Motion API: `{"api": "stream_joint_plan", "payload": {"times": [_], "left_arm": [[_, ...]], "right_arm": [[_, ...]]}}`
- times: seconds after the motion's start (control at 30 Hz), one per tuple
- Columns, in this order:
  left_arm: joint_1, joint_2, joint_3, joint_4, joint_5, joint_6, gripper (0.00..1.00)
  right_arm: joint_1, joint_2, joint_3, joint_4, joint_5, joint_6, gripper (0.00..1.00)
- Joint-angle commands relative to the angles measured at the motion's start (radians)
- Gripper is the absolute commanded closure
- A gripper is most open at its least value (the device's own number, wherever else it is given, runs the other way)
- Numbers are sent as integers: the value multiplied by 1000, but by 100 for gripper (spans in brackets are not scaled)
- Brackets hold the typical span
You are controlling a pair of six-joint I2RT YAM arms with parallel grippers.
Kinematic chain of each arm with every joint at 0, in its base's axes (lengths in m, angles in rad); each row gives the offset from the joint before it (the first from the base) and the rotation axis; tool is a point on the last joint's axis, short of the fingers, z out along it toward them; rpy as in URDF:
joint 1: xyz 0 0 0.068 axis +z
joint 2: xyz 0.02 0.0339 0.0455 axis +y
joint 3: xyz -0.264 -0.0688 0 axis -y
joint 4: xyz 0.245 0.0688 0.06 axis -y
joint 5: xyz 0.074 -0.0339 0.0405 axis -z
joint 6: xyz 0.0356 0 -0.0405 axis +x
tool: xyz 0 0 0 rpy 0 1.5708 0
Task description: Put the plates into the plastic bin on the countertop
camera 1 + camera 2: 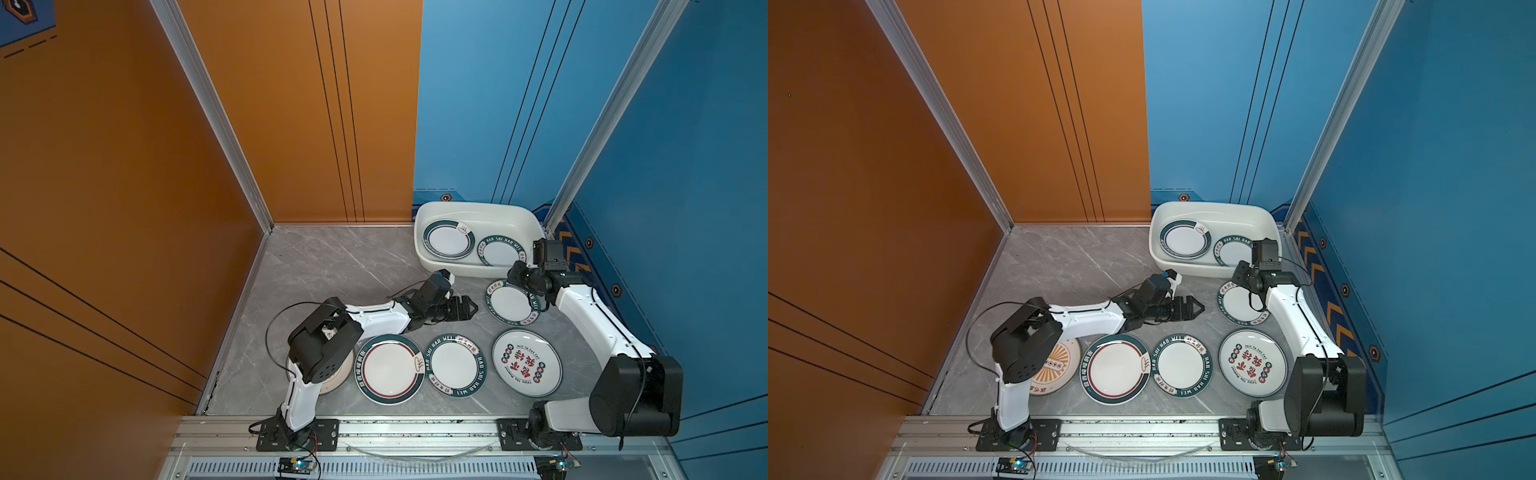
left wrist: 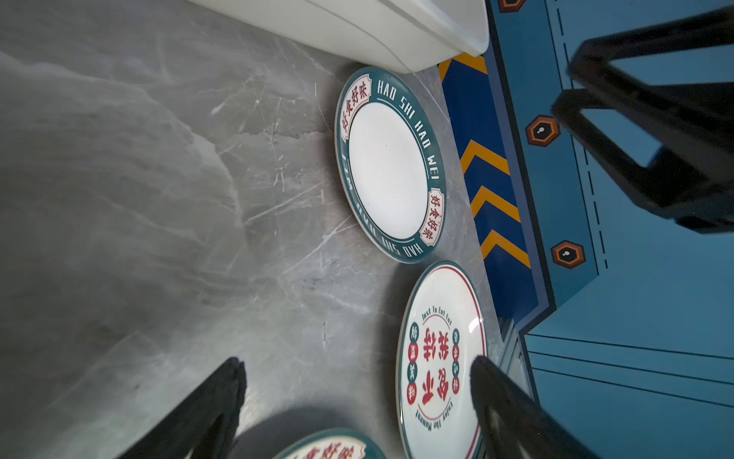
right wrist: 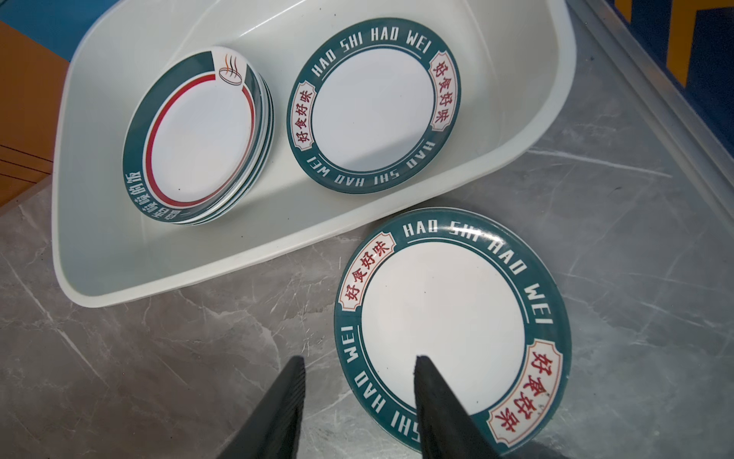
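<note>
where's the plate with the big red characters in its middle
In both top views the red-character plate lies on the countertop, front right, beside the right arm, with a lettered green-rimmed plate on its left.

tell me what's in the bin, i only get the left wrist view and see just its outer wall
Observer: In the plastic bin, a stack of plates with a red-ringed one on top lies beside a single lettered plate.
Operator: where's the right pincer
Observer: The right pincer hangs open over the edge of the lettered countertop plate beside the bin, holding nothing.
Operator: any plates i can't see
Observer: An orange sunburst plate lies partly under the left arm.
</note>
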Motion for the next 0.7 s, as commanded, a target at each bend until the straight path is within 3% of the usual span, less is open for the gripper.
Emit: {"api": "stream_joint_plan", "payload": {"times": [0.0,0.2,0.67], "left_arm": [[-13,90,93,5,-28,-58,12],[-23,220,206,4,-51,-114,12],[-59,390,429,-124,-120,-122,33]], "right_arm": [[-18,-32,-28,29,-23,-16,53],[-33,-50,-40,48,-53,0,52],[-53,-66,-56,59,-88,14,52]]}}
